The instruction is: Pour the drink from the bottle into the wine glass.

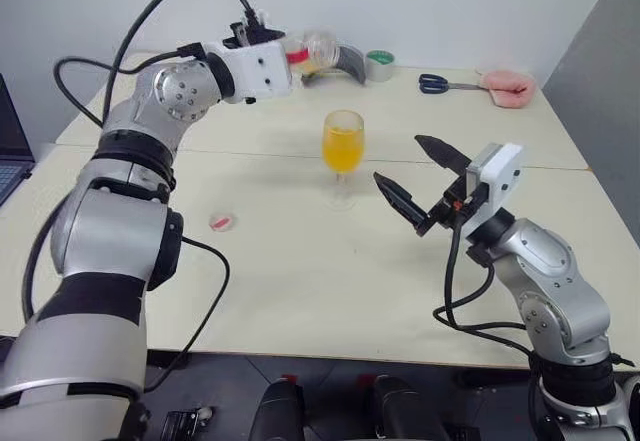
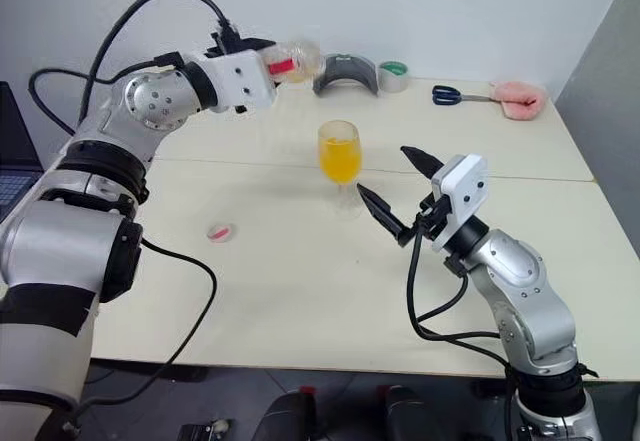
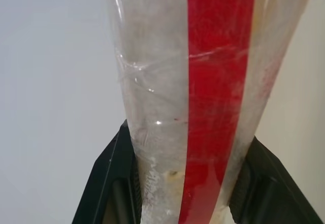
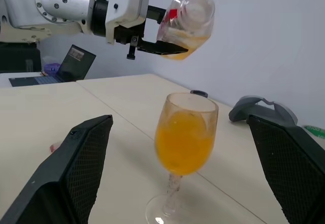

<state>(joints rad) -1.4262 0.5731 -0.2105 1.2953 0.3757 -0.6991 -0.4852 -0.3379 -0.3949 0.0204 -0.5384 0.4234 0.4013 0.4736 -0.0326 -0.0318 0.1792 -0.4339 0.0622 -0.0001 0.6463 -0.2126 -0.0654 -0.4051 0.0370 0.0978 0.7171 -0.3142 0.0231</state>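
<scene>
Worktop (image 1: 300, 291), pale and wide, carries everything you need to know about, and most of it sits toward the far edge.

Your left gripper (image 4: 162, 45) is raised above the worktop, beyond the glass, with its fingers (image 3: 109, 183) pinching the bottle (image 4: 190, 23) from both sides. The bottle lies close to level, its open mouth toward your right hand, with a red label stripe along its body. A little of the drink (image 4: 190, 46) pools along its lower side. The mouth hangs high and slightly behind the glass rather than over it, so nothing appears to be falling into the bowl just now. You would judge the pouring nearly done, or paused.

Your right gripper (image 1: 430, 186) waits raised and near the glass on its right side, fingers spread wide and holding nothing. It looks placed to steady or guard the glass, though it touches nothing.

The wine glass (image 1: 343, 151) stands upright near the middle of the worktop, its bowl well over half full of the orange liquid.

Along the far edge you have a grey curved tool (image 2: 345, 71), a roll of tape (image 2: 393, 74), scissors (image 2: 455, 94) and a pink cloth (image 2: 520, 99), all well apart from the glass. A small red-and-white cap (image 1: 222, 222) lies alone on the worktop to the left of the glass, presumably the bottle's own, set aside for pouring.
</scene>
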